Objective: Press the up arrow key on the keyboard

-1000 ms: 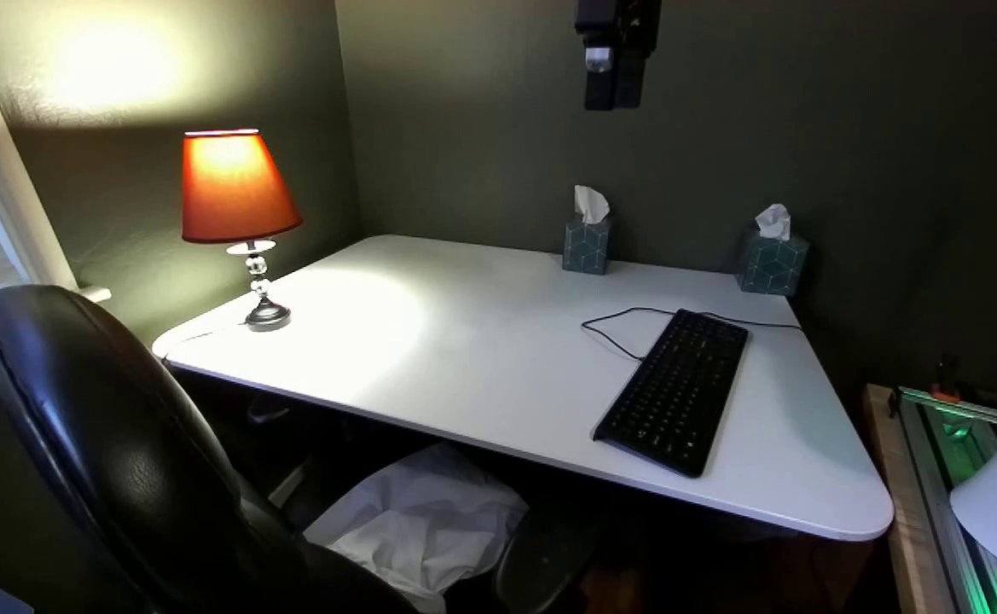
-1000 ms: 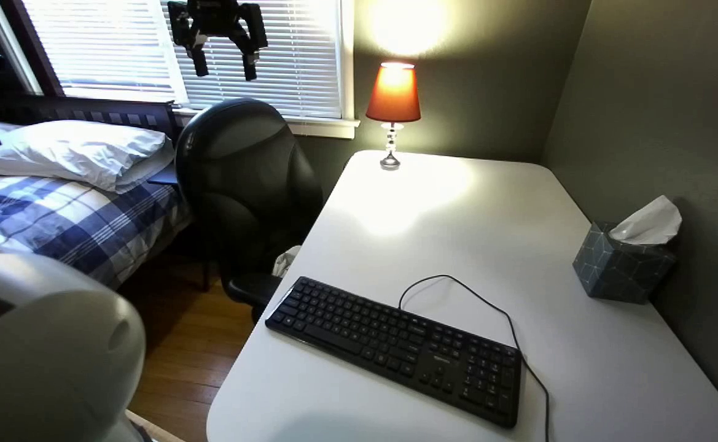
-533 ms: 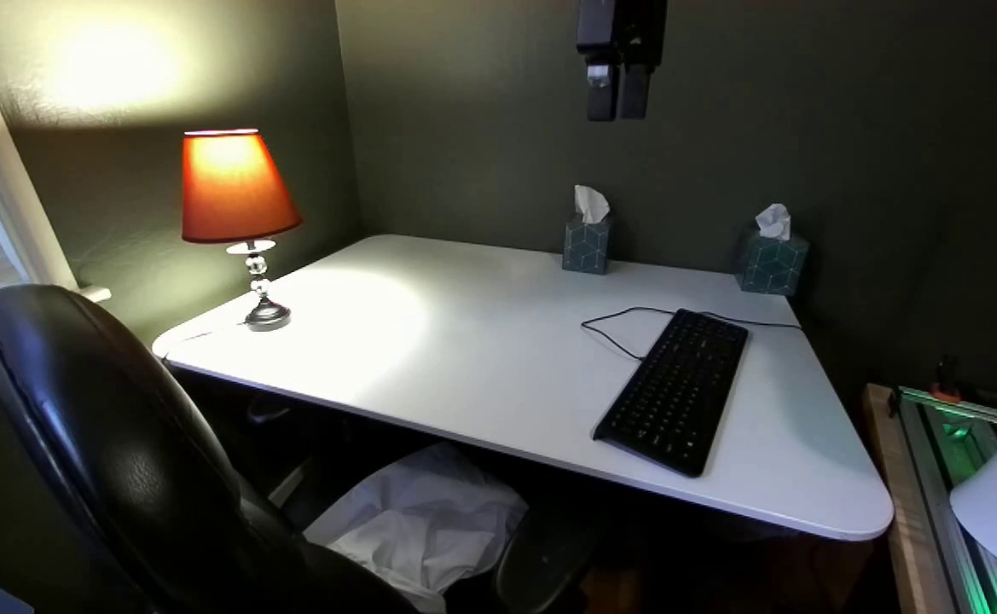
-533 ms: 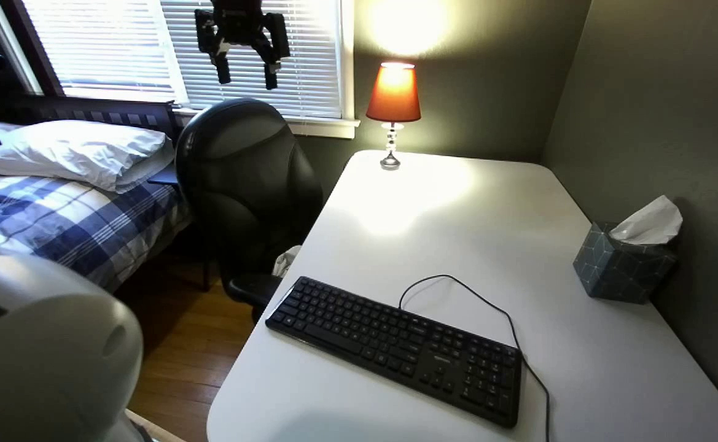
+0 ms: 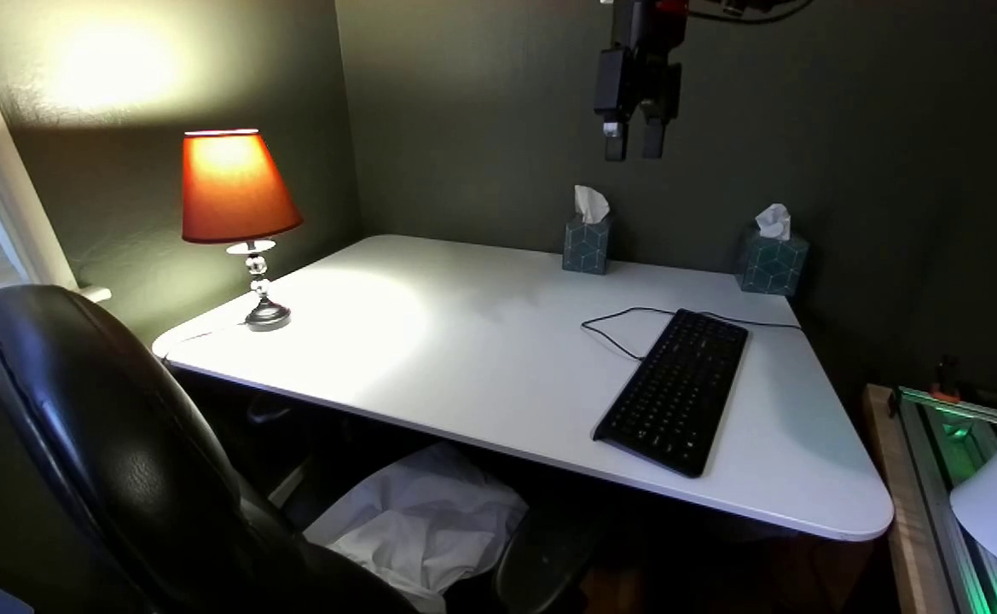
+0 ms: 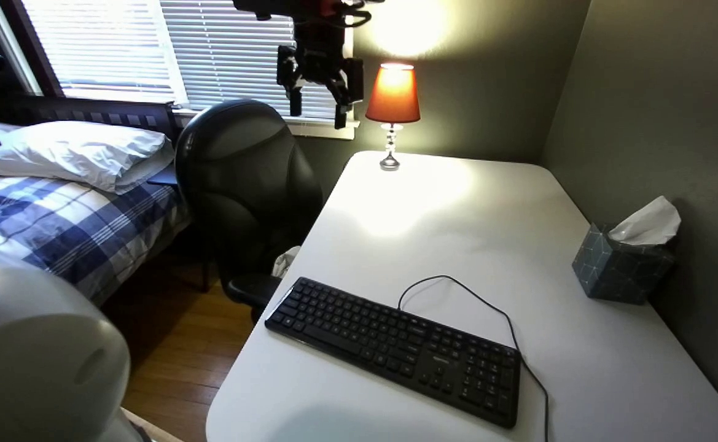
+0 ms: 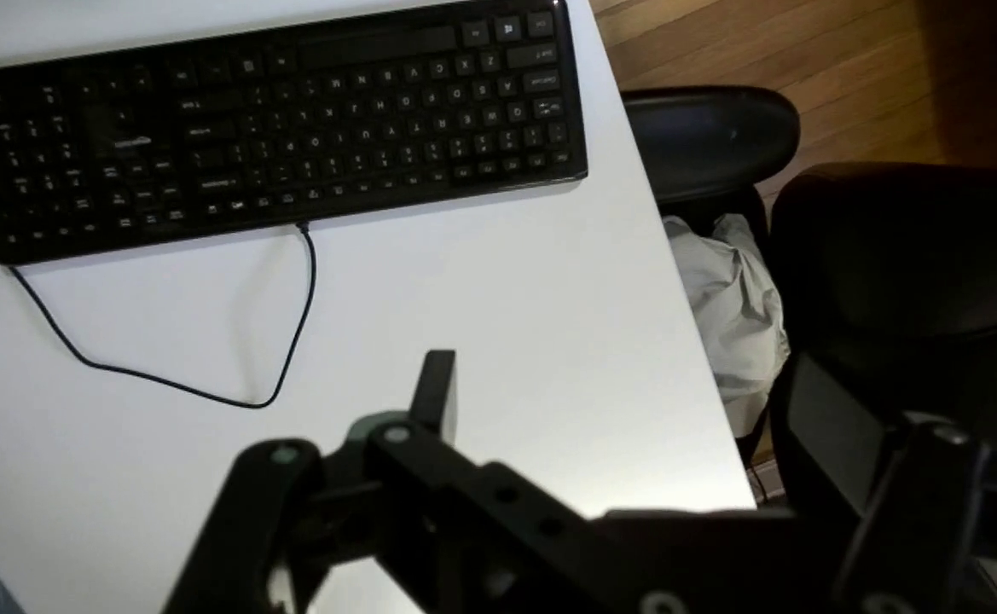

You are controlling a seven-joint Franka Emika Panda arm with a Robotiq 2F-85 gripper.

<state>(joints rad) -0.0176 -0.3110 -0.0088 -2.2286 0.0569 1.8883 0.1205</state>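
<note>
Robotiq gripper (image 6: 318, 112) is hanging lower and farther right in an exterior view than before, fingers (image 6: 295, 103) standing wide apart, gripping nothing. Red-shaded table lamp (image 6: 394, 95) is glowing, black computer keyboard (image 6: 394, 351) is lying on white desk (image 6: 506, 258), tissue box (image 6: 620, 270) is standing near wall (image 6: 635, 123).

This looks like a bedroom in a home: an exterior view shows a bed (image 6: 97, 239) with white pillows (image 6: 70, 150), a blue and white plaid blanket (image 6: 45, 209) and a dark slatted headboard (image 6: 97, 109), near a bright window (image 6: 170, 55) with white blinds (image 6: 236, 61). Part of the same room looks like a study, where a white desk (image 5: 481, 341) stands in the angle of plain painted walls (image 5: 481, 162), with a lit table lamp (image 5: 238, 192), a computer keyboard (image 6: 398, 353) and two tissue boxes (image 5: 585, 247) on it, and a padded black office chair (image 6: 242, 178) at its edge. The floor (image 6: 177, 368) is of warm brown wooden boards.
</note>
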